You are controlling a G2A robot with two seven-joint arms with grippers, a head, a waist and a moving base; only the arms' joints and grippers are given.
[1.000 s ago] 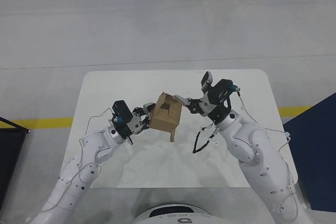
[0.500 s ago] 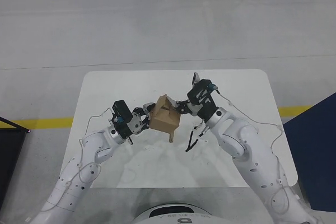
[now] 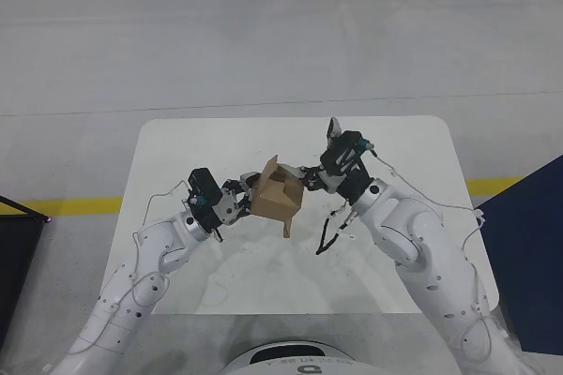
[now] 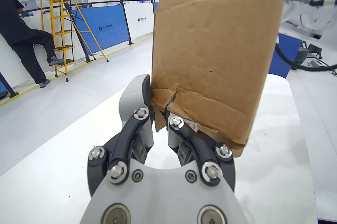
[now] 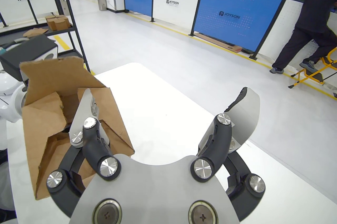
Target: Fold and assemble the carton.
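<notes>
Carton (image 3: 277,195) mid-frame, tilted; left gripper (image 3: 241,200) clamped on its frame-left edge; right gripper (image 3: 307,178) wide open at frame-right, one finger inside opening.

Brown carton (image 3: 277,194), half-folded, flaps open, tilted, raised mid-table

The carton (image 4: 210,51) is brown cardboard, matt and creased, its edge torn and ragged where the left gripper (image 4: 158,109) pinches it. The table (image 3: 394,272) is white, smooth and faintly scuffed. On the right gripper (image 5: 167,101) the plates are brushed metal, the links black semi-gloss plastic, the bolts shiny, the pads (image 5: 238,98) dark and rough.
</notes>
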